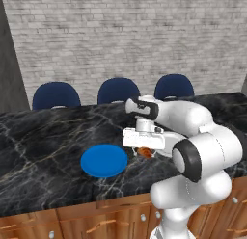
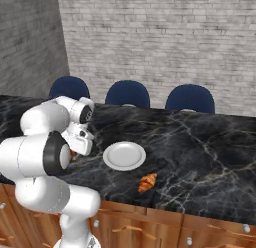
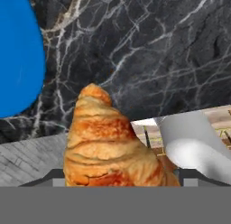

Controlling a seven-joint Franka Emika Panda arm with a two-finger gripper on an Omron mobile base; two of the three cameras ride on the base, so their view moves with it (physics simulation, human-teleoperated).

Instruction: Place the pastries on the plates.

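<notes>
My gripper (image 1: 144, 150) is shut on a golden-brown croissant (image 3: 108, 146), which it holds just above the dark marble counter (image 1: 43, 141). In the hand view the pastry rises between the jaws. The bright blue plate (image 1: 104, 160) lies bare on the counter just left of the gripper, and it shows at the left edge of the hand view (image 3: 18, 56). The white plate (image 2: 124, 155) with a raised rim lies bare to the right of the arm. A second croissant (image 2: 147, 182) rests on the counter in front of the white plate, near the front edge.
Three blue chairs (image 1: 118, 91) stand behind the counter against a grey brick wall. Wooden cabinets (image 1: 96, 219) run below the counter's front edge. My own white arm (image 1: 207, 151) hangs over the counter's right front part.
</notes>
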